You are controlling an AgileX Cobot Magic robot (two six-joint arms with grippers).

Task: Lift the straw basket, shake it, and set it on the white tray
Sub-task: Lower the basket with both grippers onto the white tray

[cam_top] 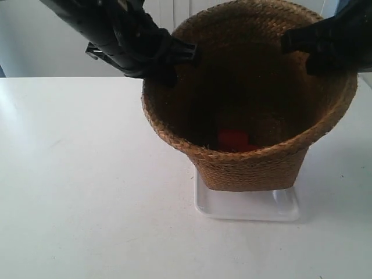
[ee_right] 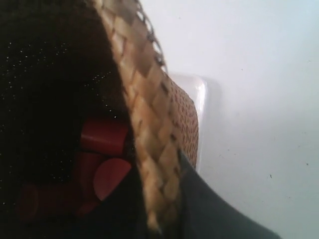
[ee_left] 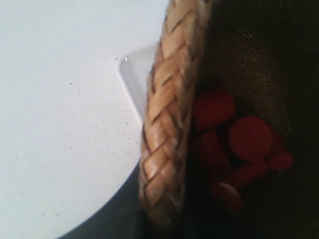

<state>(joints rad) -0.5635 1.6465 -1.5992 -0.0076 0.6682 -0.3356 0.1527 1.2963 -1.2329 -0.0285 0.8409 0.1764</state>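
Showing coarse, matt braided straw all over the straw basket (cam_top: 256, 168), rough and fibrous at the rim, looking dark and dull inside. Gleaming smooth and glossy along the white tray (cam_top: 279, 210), looking like plastic. Lying smooth and matt, faintly speckled, across the white table (cam_top: 87, 192). Looking smooth and softly matt on the red pieces (ee_left: 249, 137) in the bottom.

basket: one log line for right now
basket: held above tray | left gripper: shut on basket | right gripper: shut on basket | inside: red blocks | stage: not yet set down or released
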